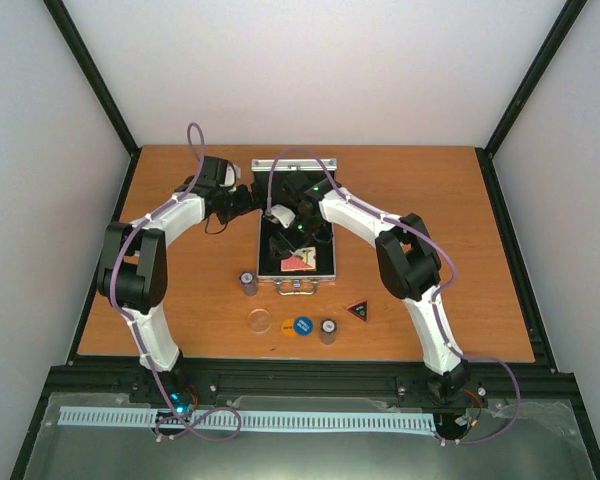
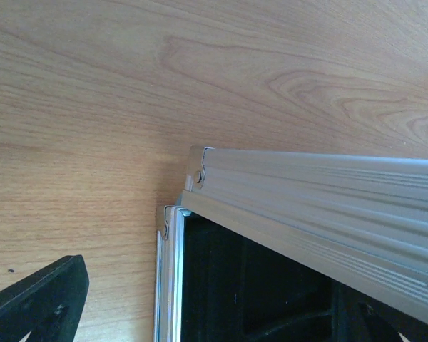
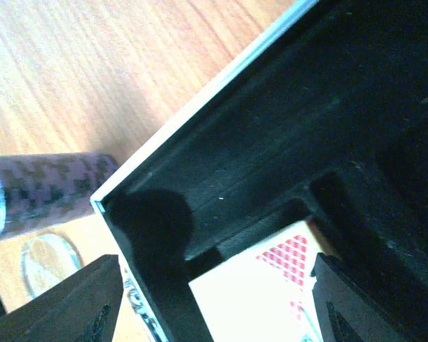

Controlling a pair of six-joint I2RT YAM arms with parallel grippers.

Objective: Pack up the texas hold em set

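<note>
The silver case (image 1: 325, 262) lies open mid-table, its lid (image 1: 295, 163) standing up at the back. A red card deck (image 1: 298, 262) rests in the black lining near the handle. My right gripper (image 1: 285, 228) hangs open over the case interior; in its wrist view the deck (image 3: 271, 285) lies below, between the spread fingers (image 3: 78, 299). My left gripper (image 1: 248, 196) is open beside the lid's left end (image 2: 328, 192), straddling the case's back corner (image 2: 172, 214). On the table stand two chip stacks (image 1: 248, 283) (image 1: 327, 330), with clear (image 1: 259, 320), orange (image 1: 287, 325) and blue (image 1: 302, 325) discs and a black triangle (image 1: 359, 310).
Black frame posts and white walls bound the wooden table (image 1: 430, 200). In the right wrist view the left chip stack (image 3: 43, 196) and the clear disc (image 3: 50, 260) sit just outside the case's rim (image 3: 200, 100).
</note>
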